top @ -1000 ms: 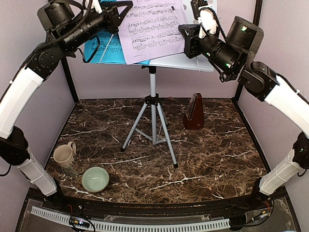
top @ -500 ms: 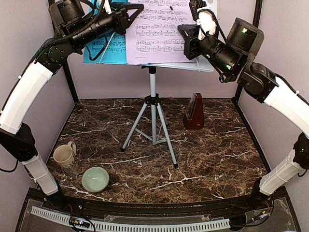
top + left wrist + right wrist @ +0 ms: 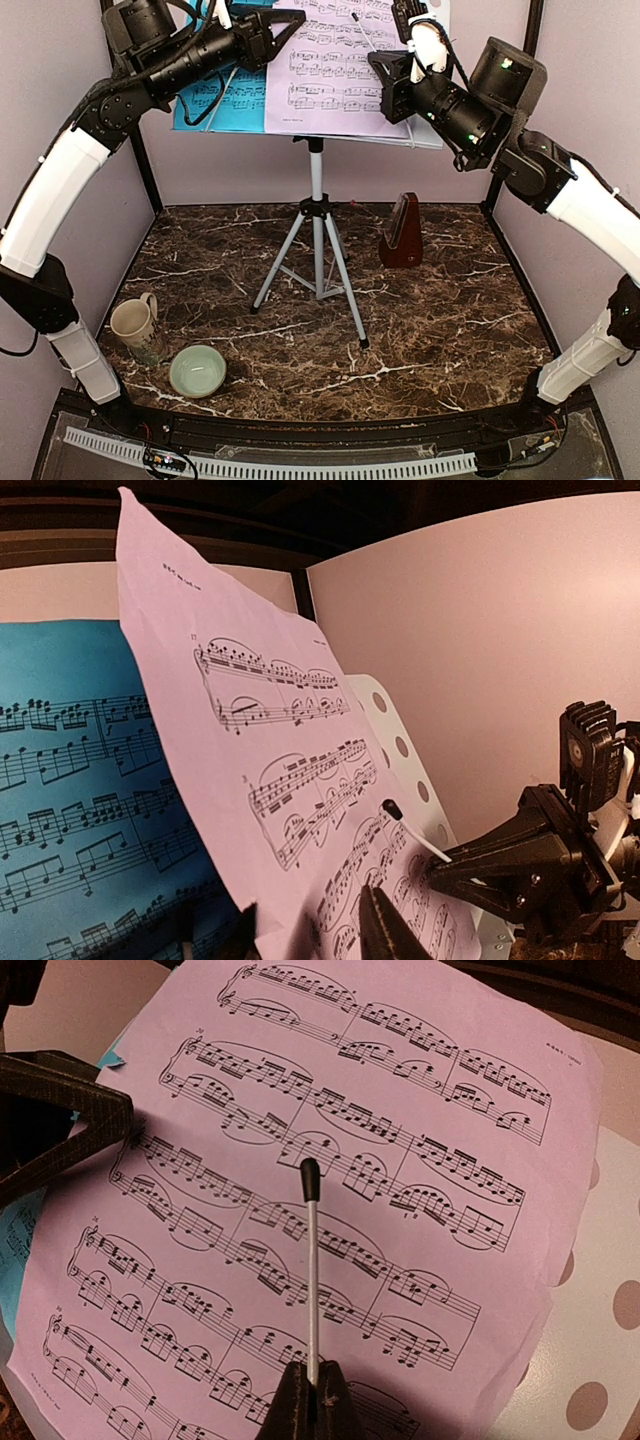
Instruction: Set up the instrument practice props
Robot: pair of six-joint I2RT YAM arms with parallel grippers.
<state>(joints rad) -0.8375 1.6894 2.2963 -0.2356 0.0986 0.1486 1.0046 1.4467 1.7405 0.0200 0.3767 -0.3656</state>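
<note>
A robot test cell in a lab: plain lilac wall panels (image 3: 230, 170) on black frame posts (image 3: 143, 160) box in a marble-patterned counter (image 3: 450, 330) from 9 round to 3 o'clock. A white slotted cable duct (image 3: 300, 465) runs along the 6 o'clock edge.

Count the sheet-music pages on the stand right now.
2. The pink page spans the desk's middle, its left edge by the open left gripper; the blue page sits behind it on the left. The right gripper holds only a baton. More could hide behind pink.
</note>
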